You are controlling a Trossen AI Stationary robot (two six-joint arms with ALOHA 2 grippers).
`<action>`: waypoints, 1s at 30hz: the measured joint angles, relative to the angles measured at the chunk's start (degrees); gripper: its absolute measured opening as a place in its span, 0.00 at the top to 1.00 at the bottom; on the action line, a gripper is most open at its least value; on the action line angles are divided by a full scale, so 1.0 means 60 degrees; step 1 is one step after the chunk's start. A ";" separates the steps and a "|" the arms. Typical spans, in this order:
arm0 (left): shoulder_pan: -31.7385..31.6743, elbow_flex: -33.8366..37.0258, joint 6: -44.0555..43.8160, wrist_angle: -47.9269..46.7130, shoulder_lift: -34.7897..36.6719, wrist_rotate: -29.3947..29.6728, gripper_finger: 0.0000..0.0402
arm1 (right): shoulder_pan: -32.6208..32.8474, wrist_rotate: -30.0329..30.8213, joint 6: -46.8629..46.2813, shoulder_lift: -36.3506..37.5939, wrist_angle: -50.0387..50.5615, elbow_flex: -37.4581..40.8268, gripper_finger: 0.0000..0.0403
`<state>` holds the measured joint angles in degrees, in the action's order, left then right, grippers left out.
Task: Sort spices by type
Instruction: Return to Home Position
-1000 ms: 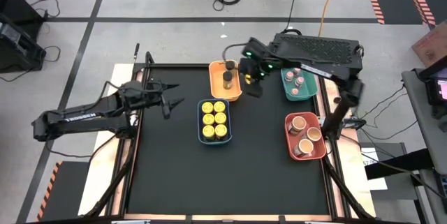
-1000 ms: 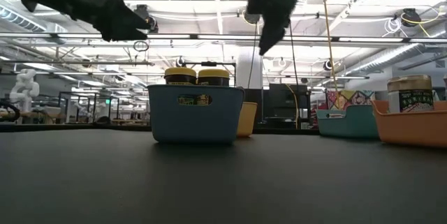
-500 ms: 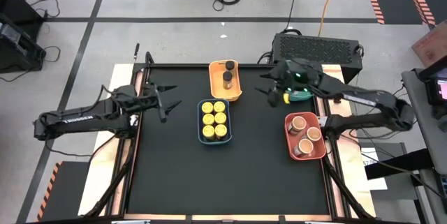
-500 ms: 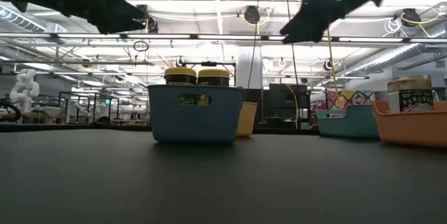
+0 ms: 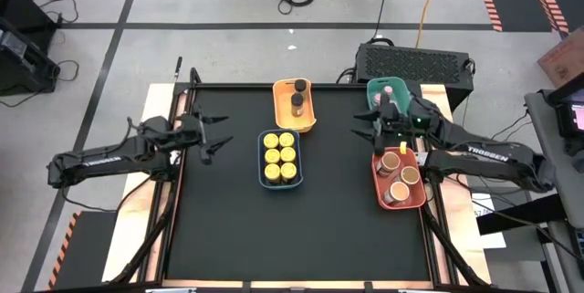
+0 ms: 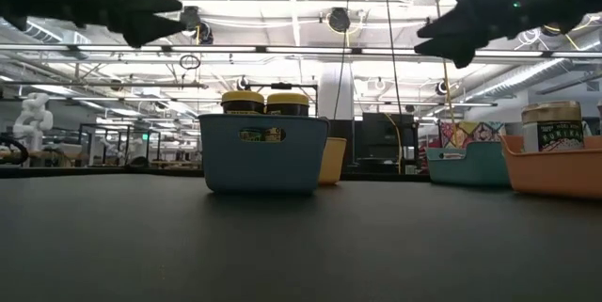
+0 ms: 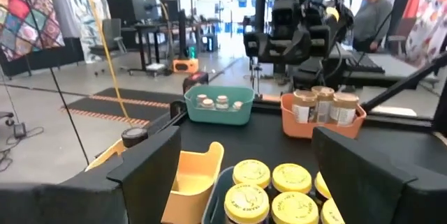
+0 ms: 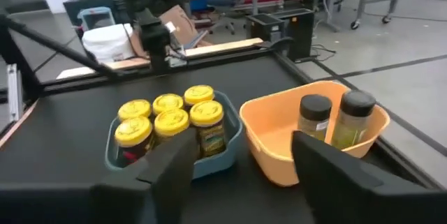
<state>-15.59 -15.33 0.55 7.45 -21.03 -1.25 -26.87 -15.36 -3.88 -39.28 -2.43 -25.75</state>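
— What is found at the left of the counter (image 5: 228,229)?

— The left gripper (image 5: 213,145) is held above the counter's left part, well clear of the surface and left of the blue tray (image 5: 262,159); its fingers (image 7: 150,172) are spread wide, and nothing is gripped between them.

— And what is kept in the middle trays?

— Six yellow-lidded jars (image 5: 279,156) are packed upright in the blue tray, in two columns of three; the yellow tray (image 5: 279,110) is set just beyond it, toward the far edge, and two dark-lidded jars (image 5: 297,103) are stood in it, one behind the other.

— What is seen further right?

— The right gripper (image 5: 362,129) is raised above the counter, between the yellow tray and the red tray (image 5: 377,179); its fingers (image 8: 171,172) are likewise parted wide, and nothing is held by them; the green tray (image 5: 373,87) is placed at the far right corner and is partly hidden by the right arm; in the left wrist view four pink-lidded jars (image 7: 221,101) are made out in it; three tubs (image 5: 400,193) are stood in the red tray, which is set at the right edge, nearer than the green tray.

— Where, then, are the spices found?

— Every jar and tub that can be seen is stood inside a tray, one kind to each tray.
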 joint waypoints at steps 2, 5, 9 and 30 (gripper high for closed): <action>-0.0023 0.0438 -0.0040 0.0752 0.0010 0.0025 0.19 | 0.0041 -0.0017 0.0059 0.0184 -0.0006 0.0215 0.52; -0.0054 0.0814 -0.0050 0.1707 0.0010 0.0057 0.19 | 0.0147 0.0007 0.0186 0.0396 0.0020 0.0524 0.70; -0.0087 0.0827 -0.0045 0.1944 0.0021 0.0059 0.19 | 0.0276 0.0027 0.0357 0.0816 0.0020 0.1034 0.95; -0.0084 0.1921 -0.1603 0.2202 0.0014 -0.0467 0.19 | 0.0110 0.0631 -0.0344 0.3565 -0.0164 0.3055 1.00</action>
<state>-16.10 -3.81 -9.07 20.67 -20.95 -4.05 -26.21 -11.58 -5.94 -17.89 -3.41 -7.42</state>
